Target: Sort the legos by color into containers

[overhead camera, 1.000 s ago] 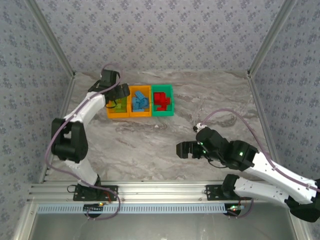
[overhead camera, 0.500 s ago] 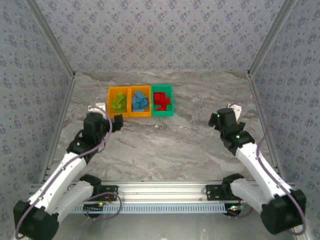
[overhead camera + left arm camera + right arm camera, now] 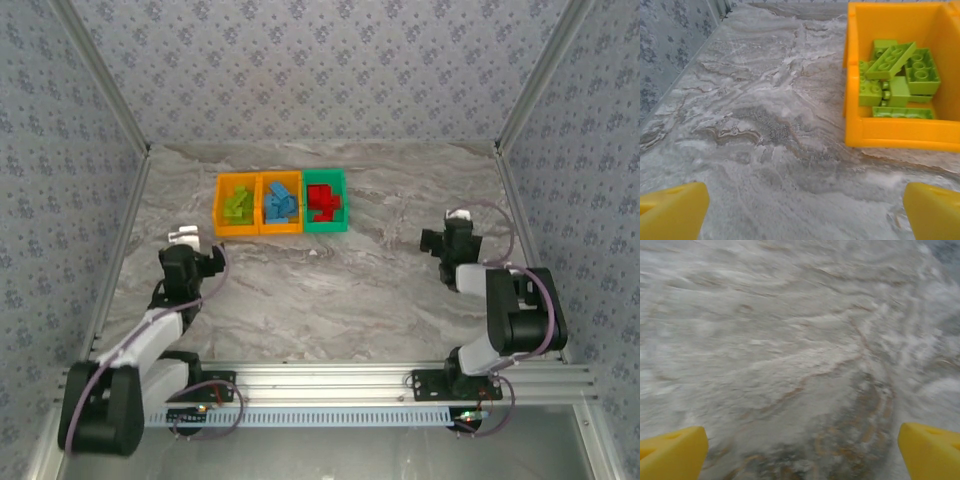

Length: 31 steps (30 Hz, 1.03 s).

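Note:
Three bins stand in a row at the back of the table. The left orange bin (image 3: 237,205) (image 3: 900,132) holds several lime green legos (image 3: 237,203) (image 3: 897,75). Light blue legos (image 3: 281,203) lie in the middle orange bin (image 3: 280,204), and red legos (image 3: 322,199) in the green bin (image 3: 326,202). My left gripper (image 3: 213,262) (image 3: 805,212) is open over bare table, short of the left bin, with nothing between its yellow fingers (image 3: 672,210). Far to the right of the bins, my right gripper (image 3: 430,241) (image 3: 802,452) is open over bare marble with nothing in it.
Grey patterned walls close in the marble table (image 3: 330,290) on three sides. In the left wrist view the left wall (image 3: 670,45) runs close by. Both arms are folded back near the front rail (image 3: 320,385).
The left arm has drawn back from the bins toward its base. The left gripper left the orange bin of green legos; the right one swung to the right side.

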Motion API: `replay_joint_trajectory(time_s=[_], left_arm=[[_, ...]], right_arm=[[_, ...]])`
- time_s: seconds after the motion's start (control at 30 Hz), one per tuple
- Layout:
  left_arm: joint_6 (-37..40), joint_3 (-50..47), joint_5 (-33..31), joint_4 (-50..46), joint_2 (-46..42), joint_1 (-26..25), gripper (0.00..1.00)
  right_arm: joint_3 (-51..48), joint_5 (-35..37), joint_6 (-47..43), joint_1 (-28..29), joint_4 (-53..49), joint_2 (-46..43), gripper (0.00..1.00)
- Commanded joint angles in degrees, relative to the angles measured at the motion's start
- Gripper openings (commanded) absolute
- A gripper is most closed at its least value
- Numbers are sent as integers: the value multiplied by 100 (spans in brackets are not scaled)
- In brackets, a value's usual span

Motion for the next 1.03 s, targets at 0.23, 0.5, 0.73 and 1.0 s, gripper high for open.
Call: replay_joint_trajectory(time_s=[0.23, 0.5, 0.73, 1.0], left_arm=[[207, 555, 1622, 3265, 2983, 856, 99], [192, 818, 1443, 2375, 2787, 833, 99], [196, 822, 1413, 2357, 2789, 815, 99], [204, 824, 1403, 2357, 2785, 816, 99]], right_arm=[[-362, -667, -367, -158, 1456, 17, 100], [-272, -1097, -441, -227, 1237, 1, 100], [-259, -1084, -450, -233, 1221, 10, 100], [-304, -1082, -450, -225, 1323, 26, 100]])
